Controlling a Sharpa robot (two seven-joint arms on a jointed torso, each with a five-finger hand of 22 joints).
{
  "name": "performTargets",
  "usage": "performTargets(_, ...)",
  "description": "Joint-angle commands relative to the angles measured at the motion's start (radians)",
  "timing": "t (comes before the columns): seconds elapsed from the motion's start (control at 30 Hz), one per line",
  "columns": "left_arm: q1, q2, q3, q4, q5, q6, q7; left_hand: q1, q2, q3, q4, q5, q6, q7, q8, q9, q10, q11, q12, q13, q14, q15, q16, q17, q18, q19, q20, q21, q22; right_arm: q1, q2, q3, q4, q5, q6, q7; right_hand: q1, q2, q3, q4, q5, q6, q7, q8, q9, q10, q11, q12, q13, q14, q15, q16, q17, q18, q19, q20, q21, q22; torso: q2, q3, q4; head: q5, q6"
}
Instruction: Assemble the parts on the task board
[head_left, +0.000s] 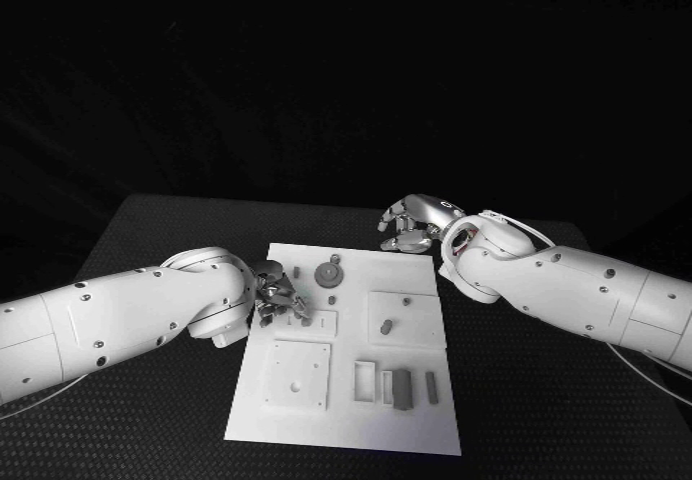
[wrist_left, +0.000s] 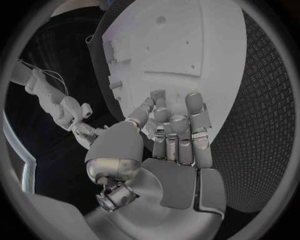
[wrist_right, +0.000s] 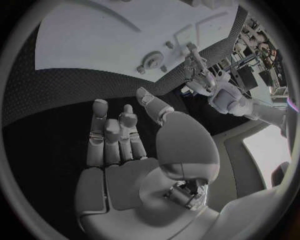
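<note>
My left hand (head_left: 278, 298) hovers over the left edge of the white board (head_left: 346, 400), fingers curled; whether it pinches a part, I cannot tell. My right hand (head_left: 414, 224) is beyond the board's far right corner, fingers loosely spread, holding nothing. Grey parts (head_left: 402, 388) lie near the front. Risk: blind lowering may knock a nearby seated piece.

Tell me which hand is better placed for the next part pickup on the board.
Left, probably. The left hand sits over the task board at its left edge, fingers by the small parts there. The right hand hovers beyond the board's far right corner, open and empty.
</note>
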Motion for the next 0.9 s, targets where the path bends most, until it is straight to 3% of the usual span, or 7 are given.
performTargets(0.03, -0.001, 0.0, 0.001, 0.001, 0.013, -0.009, 0.009, 0.0, -0.008, -0.005, 0.0, -0.001, -0.007, 0.011, -0.006, -0.002, 0.0, 0.007, -0.003, -0.001, -0.004, 0.005, 0.006, -0.001, 0.005, 0.002, 0.001, -0.005, 0.006, -0.001, 0.001, 0.0, 0.0, -0.002, 0.009, 0.007, 0.004, 0.001, -0.005, 0.0, 0.0, -0.002, 0.005, 0.001, -0.002, -0.008, -0.002, -0.004, -0.001, -0.001, -0.009, -0.006, -0.001, 0.014, -0.005, 0.0, -0.005, 0.015, 0.0, -0.0002, 0.0003, 0.001, 0.0)
performTargets(0.27, -0.001, -0.002, 0.001, 0.001, 0.014, -0.012, 0.009, -0.006, -0.014, -0.006, 0.002, -0.001, -0.006, 0.011, -0.008, -0.006, 0.001, 0.006, -0.002, -0.001, -0.004, 0.004, 0.007, -0.002, 0.005, 0.004, 0.001, -0.006, 0.005, -0.001, 0.0, 0.0, 0.0, -0.002, 0.008, 0.007, 0.004, 0.001, -0.005, 0.0, 0.0, -0.003, 0.005, 0.001, -0.002, -0.008, -0.002, -0.004, -0.001, -0.001, -0.009, -0.006, -0.001, 0.014, -0.005, 0.0, -0.005, 0.015, 0.0, -0.0004, 0.0004, 0.001, 0.001)
performTargets(0.73, -0.001, -0.003, 0.001, 0.0, 0.014, -0.012, 0.003, -0.068, -0.07, -0.006, 0.037, -0.001, 0.0, 0.01, -0.01, -0.023, 0.002, 0.005, 0.0, -0.006, -0.001, 0.003, 0.009, -0.008, 0.008, 0.011, 0.001, -0.014, 0.003, -0.002, 0.001, 0.0, 0.0, -0.001, 0.008, 0.007, 0.004, 0.001, -0.005, 0.0, 0.0, -0.004, 0.006, 0.001, -0.002, -0.008, -0.002, -0.004, -0.001, -0.001, -0.009, -0.006, -0.001, 0.014, -0.005, 0.0, -0.006, 0.015, 0.0, 0.0, 0.0002, 0.001, 0.002)
performTargets(0.9, -0.001, -0.003, 0.001, 0.0, 0.017, -0.009, 0.002, -0.085, -0.08, -0.016, 0.037, -0.001, 0.001, 0.009, -0.01, -0.025, 0.002, 0.005, 0.001, -0.006, -0.001, 0.003, 0.01, -0.009, 0.009, 0.012, 0.001, -0.016, 0.004, -0.002, 0.0, 0.0, 0.0, -0.001, 0.008, 0.007, 0.004, 0.001, -0.005, 0.0, 0.0, -0.004, 0.006, 0.0, -0.002, -0.008, -0.002, -0.004, -0.001, -0.001, -0.009, -0.006, -0.001, 0.014, -0.005, 0.0, -0.006, 0.015, 0.0, -0.0001, 0.0001, 0.001, 0.002)
